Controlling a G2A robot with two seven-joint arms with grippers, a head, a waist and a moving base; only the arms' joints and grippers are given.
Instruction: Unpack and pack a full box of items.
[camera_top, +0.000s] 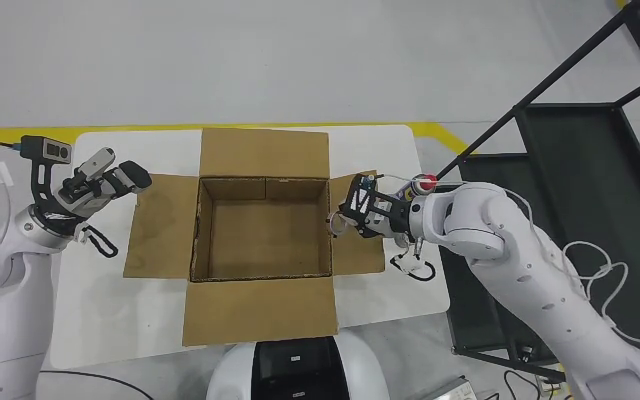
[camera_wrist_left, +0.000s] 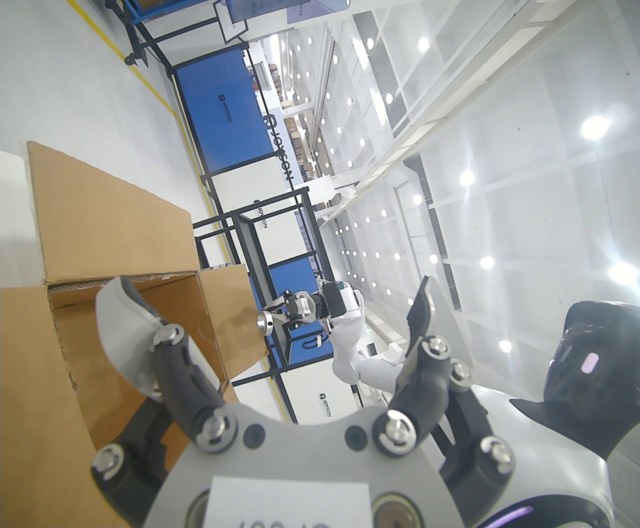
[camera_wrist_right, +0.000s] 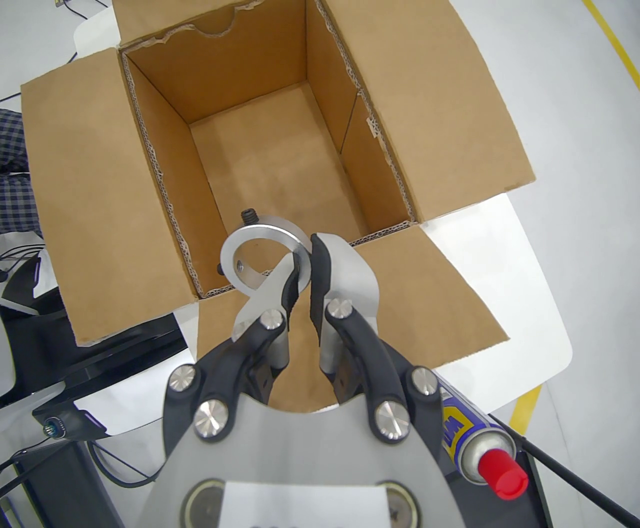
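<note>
An open cardboard box (camera_top: 262, 265) stands in the middle of the white table, flaps spread, its inside bare. My right gripper (camera_wrist_right: 303, 262) is shut on a silver metal ring (camera_wrist_right: 260, 250) with small black screws, holding it above the box's right rim (camera_wrist_right: 380, 235). The top view has that right gripper (camera_top: 345, 220) at the box's right flap. My left gripper (camera_top: 112, 172) is off the box's left flap, tilted upward. In the left wrist view its fingers (camera_wrist_left: 125, 320) stand wide apart with nothing between them, and the box (camera_wrist_left: 150, 320) lies beyond.
A spray can with a red cap (camera_wrist_right: 492, 462) lies by my right wrist; its red cap (camera_top: 428, 183) also appears from above. A dark metal rack (camera_top: 560, 190) stands to the table's right. Yellow floor tape (camera_top: 450, 135) runs behind the table.
</note>
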